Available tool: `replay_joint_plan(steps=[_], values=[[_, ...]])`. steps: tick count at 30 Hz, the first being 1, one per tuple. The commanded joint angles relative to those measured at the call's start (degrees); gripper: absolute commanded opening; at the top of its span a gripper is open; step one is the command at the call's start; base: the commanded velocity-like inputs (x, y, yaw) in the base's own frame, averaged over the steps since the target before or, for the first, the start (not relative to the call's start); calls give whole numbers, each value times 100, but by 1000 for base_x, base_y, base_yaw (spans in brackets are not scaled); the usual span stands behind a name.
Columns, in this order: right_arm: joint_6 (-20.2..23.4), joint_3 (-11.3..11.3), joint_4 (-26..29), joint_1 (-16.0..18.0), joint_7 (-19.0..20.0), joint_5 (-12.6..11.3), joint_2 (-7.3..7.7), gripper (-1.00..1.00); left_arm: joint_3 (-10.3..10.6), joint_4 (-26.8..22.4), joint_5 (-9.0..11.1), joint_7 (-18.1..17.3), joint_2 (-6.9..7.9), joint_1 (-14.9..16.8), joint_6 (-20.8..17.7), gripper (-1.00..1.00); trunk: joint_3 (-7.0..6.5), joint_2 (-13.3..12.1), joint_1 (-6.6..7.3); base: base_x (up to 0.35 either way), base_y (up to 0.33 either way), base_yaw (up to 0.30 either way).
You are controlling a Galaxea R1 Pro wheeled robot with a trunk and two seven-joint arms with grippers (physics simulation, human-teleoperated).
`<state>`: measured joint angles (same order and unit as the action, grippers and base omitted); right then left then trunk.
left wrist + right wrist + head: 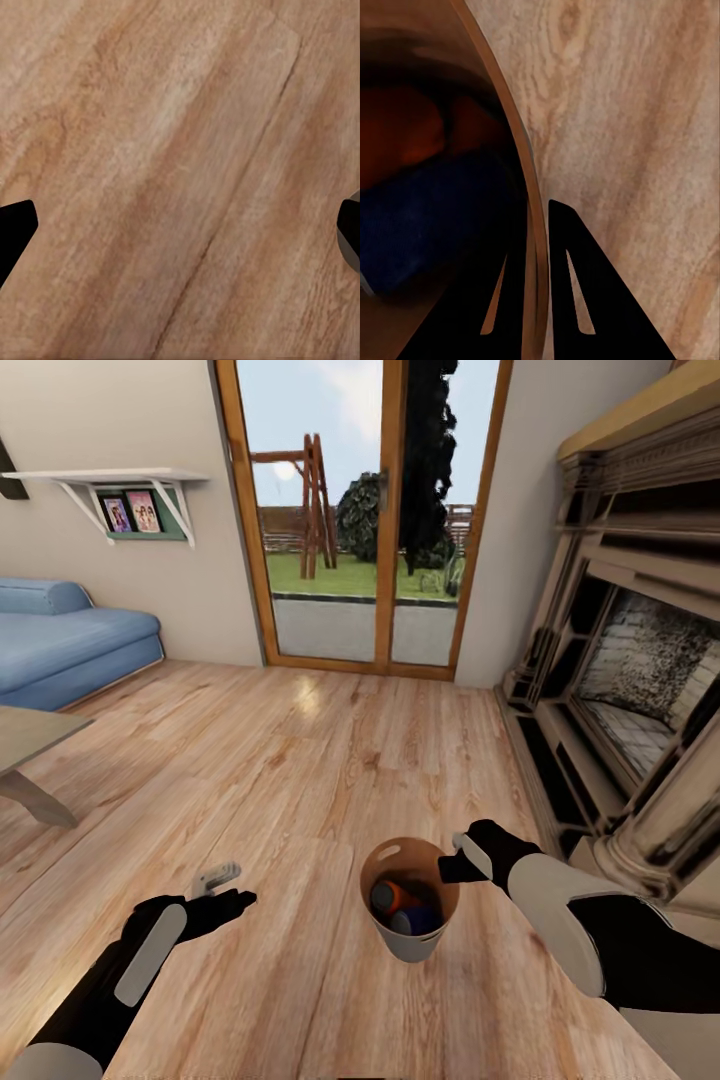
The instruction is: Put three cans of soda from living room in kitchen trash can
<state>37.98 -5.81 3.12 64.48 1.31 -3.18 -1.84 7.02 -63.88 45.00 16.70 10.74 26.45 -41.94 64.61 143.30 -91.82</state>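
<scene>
Trash can (410, 945) hangs low at six o'clock in my head camera, over the wood floor (300, 780), with the sofa (70, 645) at nine and the fireplace (630, 690) at three. My right gripper (452, 867) pinches its rim at three o'clock, one finger (585, 292) outside the wall. Orange can (392, 895) and blue can (420, 920) lie inside. My left gripper (225, 890) is spread wide, holding nothing.

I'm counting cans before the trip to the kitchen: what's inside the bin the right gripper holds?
Inside the trash can, an orange can and a dark blue can show. What is likely a third can, orange-red, partly shows behind the blue one.
</scene>
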Motion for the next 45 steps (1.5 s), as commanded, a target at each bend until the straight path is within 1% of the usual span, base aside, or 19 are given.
replay_joint_plan(steps=[1, 14, 17, 23, 24, 29, 32, 41, 45], values=[[-1, 82, 5, 4, 27, -68, -1, -100, 0, 0, 0, 0, -1, 0, 1, 100, 22, 2, -1, 0, 0, 0], [-1, 89, 5, 4, 35, -68, 2, -100, 1, -24, 0, -4, 0, 0, 1, 100, 310, 20, -35, 0, 0, 0], [-1, 86, 5, 4, 35, -68, 3, -100, 1, -28, 0, -7, -1, 0, 1, 100, 310, 20, -35, 0, 0, 0], [-6, 81, 11, 4, 41, -68, 0, -100, 1, -38, 0, -11, 1, 0, 0, 100, 443, 28, -50, 0, 0, 0], [-26, 81, 12, 4, 42, -68, 0, -100, 1, -41, 0, -14, 0, 0, 0, 100, 465, 29, -53, 0, 0, 0], [-398, 74, -3, -1, 42, -62, 4, -100, 1, -44, 0, -14, 2, -3, 1, 100, 576, 36, -66, 0, 0, 0], [-515, 72, -4, -25, 40, -60, 3, -100, 1, -45, 0, -16, 3, -3, 1, 100, 576, 36, -66, 0, 0, 0], [-570, 71, -4, -40, 44, -60, 7, -100, 1, -39, 0, -15, -1, -2, 0, 100, 576, 36, -66, 0, 0, 0], [-572, 72, -4, -40, 44, -58, 8, -100, 4, -37, 0, -12, 1, -4, 1, 100, 664, 41, -76, 0, 0, 0]])
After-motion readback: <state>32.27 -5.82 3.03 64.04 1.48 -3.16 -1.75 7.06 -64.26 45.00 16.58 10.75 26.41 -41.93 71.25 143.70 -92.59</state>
